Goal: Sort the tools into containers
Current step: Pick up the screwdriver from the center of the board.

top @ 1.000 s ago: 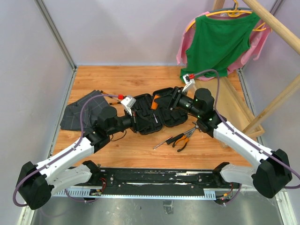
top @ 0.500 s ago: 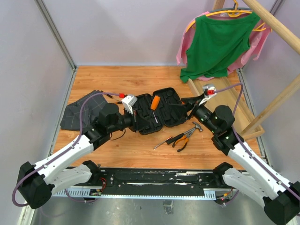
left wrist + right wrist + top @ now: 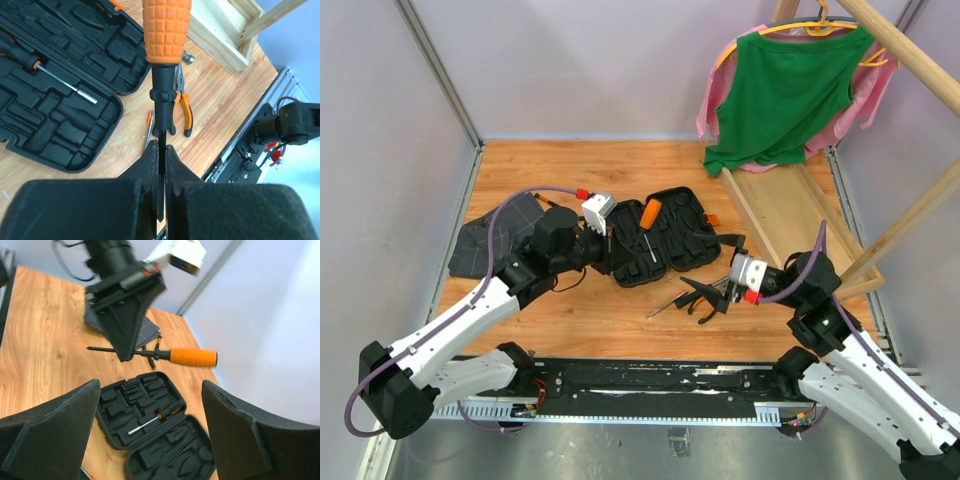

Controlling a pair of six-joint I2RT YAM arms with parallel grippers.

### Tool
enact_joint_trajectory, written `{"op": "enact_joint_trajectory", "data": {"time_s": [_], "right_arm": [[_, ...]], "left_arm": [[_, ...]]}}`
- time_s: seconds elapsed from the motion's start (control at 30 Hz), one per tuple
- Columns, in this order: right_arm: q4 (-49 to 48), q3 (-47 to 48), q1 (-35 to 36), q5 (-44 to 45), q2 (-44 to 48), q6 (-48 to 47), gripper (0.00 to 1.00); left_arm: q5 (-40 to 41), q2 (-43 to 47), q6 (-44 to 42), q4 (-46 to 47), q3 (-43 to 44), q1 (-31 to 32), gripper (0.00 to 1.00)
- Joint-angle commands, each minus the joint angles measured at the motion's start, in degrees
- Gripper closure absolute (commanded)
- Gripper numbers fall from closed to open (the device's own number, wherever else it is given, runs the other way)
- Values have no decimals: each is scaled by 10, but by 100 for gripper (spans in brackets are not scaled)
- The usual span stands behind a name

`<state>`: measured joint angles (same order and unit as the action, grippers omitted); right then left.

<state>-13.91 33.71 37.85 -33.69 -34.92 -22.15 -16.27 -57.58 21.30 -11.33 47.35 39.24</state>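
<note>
The black tool case lies open mid-table with one screwdriver in a slot. My left gripper is shut on the shaft of an orange-handled screwdriver and holds it over the case; the handle points away from my fingers. My right gripper is open and empty, hovering by the orange-black pliers in front of the case. Its wrist view looks past wide-open fingers at the case and the held screwdriver. A hammer head and a thin screwdriver lie near the pliers.
A dark grey folded cloth lies left of the case. A long wooden tray leans at the back right under hanging green and pink clothes. Wooden poles cross the right side. A metal rail runs along the near edge.
My right arm has pulled back from the case to the near right, now by the pliers with its gripper open. My left gripper still holds the orange screwdriver, raised slightly.
</note>
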Motion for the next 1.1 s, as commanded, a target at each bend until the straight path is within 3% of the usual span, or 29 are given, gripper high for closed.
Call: {"op": "enact_joint_trajectory", "data": {"time_s": [0.0, 0.2, 0.43, 0.73, 1.07], "right_arm": [[130, 42, 33, -118, 14, -215, 18], [227, 97, 66, -103, -28, -295, 19], [335, 149, 151, 54, -95, -506, 14], [301, 169, 201, 92, -140, -598, 23], [340, 220, 242, 268, -222, -707, 32]], "left_arm": [[17, 4, -27, -35, 27, 2, 99], [24, 1, -52, -67, 40, 2, 100], [37, 1, -68, -87, 44, 2, 99], [28, -13, -67, -92, 46, 3, 99], [-22, -36, -83, -102, 49, 8, 99]]}}
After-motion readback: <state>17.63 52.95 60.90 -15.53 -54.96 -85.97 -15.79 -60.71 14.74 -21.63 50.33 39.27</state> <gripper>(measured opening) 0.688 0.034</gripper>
